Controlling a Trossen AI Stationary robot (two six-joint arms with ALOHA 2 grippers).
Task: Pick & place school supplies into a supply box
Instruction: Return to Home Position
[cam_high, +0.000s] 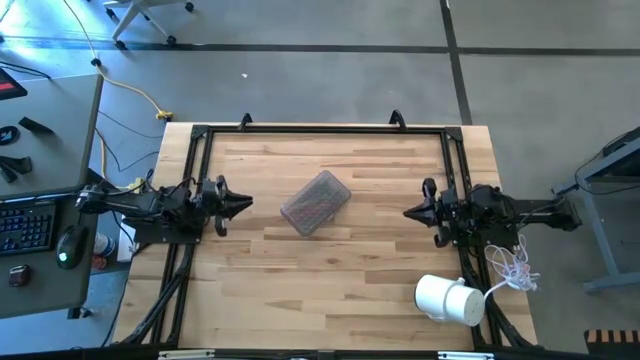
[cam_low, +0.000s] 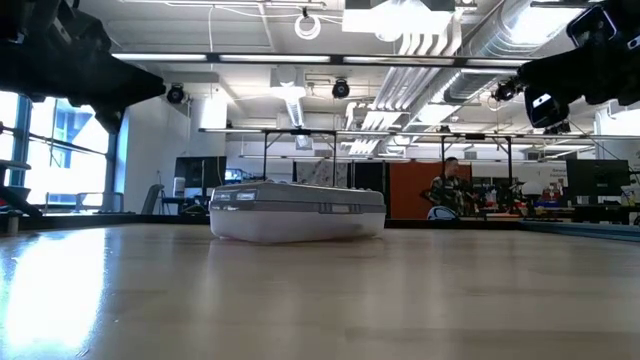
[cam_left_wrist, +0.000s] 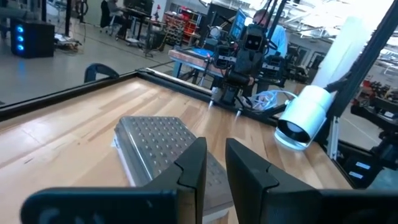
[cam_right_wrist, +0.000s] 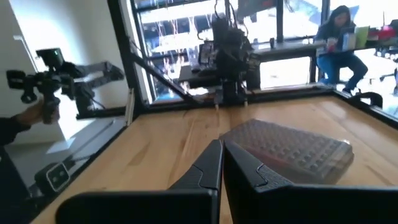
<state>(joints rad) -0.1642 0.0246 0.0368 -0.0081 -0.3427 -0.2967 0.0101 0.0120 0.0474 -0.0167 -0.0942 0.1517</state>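
The supply box (cam_high: 315, 202), a clear case with a ribbed greyish lid, lies shut on its base at the middle of the table, also seen in the low view (cam_low: 298, 212). The school supplies show only as faint reddish shapes through the lid (cam_right_wrist: 277, 163). My left gripper (cam_left_wrist: 215, 146) hovers level at the table's left (cam_high: 248, 204), pointing at the box, with a narrow gap between its fingers and nothing in it. My right gripper (cam_right_wrist: 222, 146) hovers level at the table's right (cam_high: 407, 212), shut and holding nothing. Both stand well short of the box.
A white cylinder (cam_high: 448, 299) lies near the table's near right corner, with a white cord (cam_high: 512, 266) beside it. A black frame rail (cam_high: 320, 128) runs along the far edge and both sides. Bare wood surrounds the box. People sit in the room beyond.
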